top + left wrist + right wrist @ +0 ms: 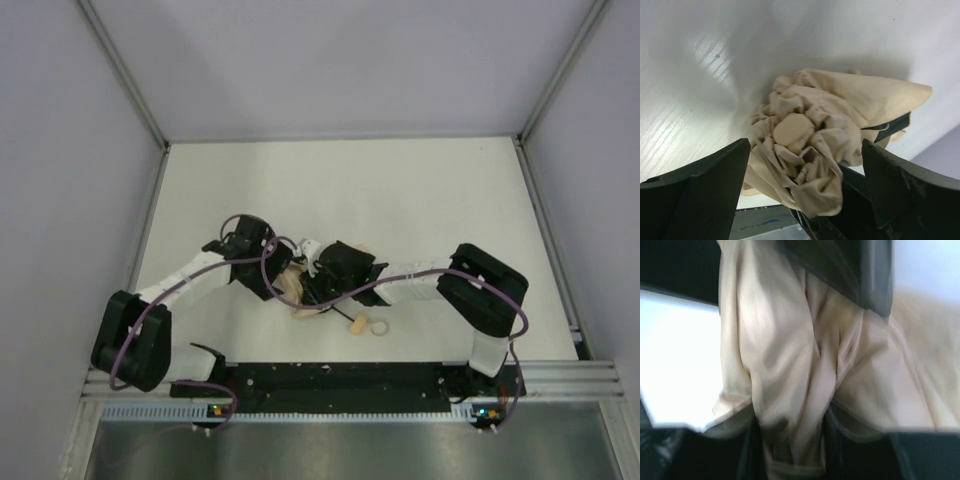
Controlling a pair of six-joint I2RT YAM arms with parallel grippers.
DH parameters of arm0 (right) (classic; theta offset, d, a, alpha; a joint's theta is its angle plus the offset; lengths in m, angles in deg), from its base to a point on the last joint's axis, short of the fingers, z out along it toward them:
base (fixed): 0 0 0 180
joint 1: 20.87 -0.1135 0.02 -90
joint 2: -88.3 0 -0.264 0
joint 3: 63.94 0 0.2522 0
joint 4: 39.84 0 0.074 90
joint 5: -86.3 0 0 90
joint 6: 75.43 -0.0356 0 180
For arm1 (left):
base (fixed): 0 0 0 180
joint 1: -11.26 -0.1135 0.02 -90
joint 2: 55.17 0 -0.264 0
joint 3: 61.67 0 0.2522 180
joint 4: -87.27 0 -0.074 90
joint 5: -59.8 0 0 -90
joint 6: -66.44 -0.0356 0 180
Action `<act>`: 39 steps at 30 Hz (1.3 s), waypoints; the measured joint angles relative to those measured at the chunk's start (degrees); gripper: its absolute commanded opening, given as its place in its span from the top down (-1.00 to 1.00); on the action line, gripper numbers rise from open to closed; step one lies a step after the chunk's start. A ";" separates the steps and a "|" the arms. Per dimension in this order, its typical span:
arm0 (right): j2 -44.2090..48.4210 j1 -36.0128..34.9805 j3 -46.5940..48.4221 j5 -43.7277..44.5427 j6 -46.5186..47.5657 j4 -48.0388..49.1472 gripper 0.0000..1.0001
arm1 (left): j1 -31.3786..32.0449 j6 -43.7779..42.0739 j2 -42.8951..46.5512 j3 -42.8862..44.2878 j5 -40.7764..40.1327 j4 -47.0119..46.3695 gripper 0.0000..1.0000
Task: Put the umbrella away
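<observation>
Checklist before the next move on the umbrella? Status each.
1. Beige fabric folding umbrella between the left claw fingers: ok, the bunched canopy sits there.
2. Left claw closed on it: not ok, the fingers are open.
3. Right claw grip: ok, closed on the canopy; its view is blurred and filled with fabric.
4. Canopy folded neatly: not ok, loose and crumpled.
5. Small tan loop handle clear of both arms: ok, lies on the white table.
6. Thin black shaft collapsed: not ok, exposed between canopy and handle.
</observation>
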 measured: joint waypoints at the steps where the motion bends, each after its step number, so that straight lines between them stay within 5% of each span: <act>1: -0.13 0.44 -0.37 -2.45 -0.35 0.72 1.00 | -0.72 -0.20 1.53 -1.81 0.22 -0.52 -0.97; 7: -1.40 5.01 -0.94 -17.51 -4.31 1.49 1.00 | -3.06 -0.50 12.39 -9.16 3.98 -7.87 -0.97; 16: -3.67 9.53 -0.81 -30.49 -9.70 1.68 1.00 | -3.06 1.97 16.57 -14.19 7.04 -13.79 -0.94; 30: -4.39 11.52 2.47 -30.38 -15.63 -3.48 1.00 | -0.70 6.73 15.87 -12.20 4.94 -4.17 -0.94; 39: -4.50 12.17 6.95 -27.58 -14.03 -10.03 1.00 | -0.48 8.94 8.09 -12.59 3.93 -14.14 -0.96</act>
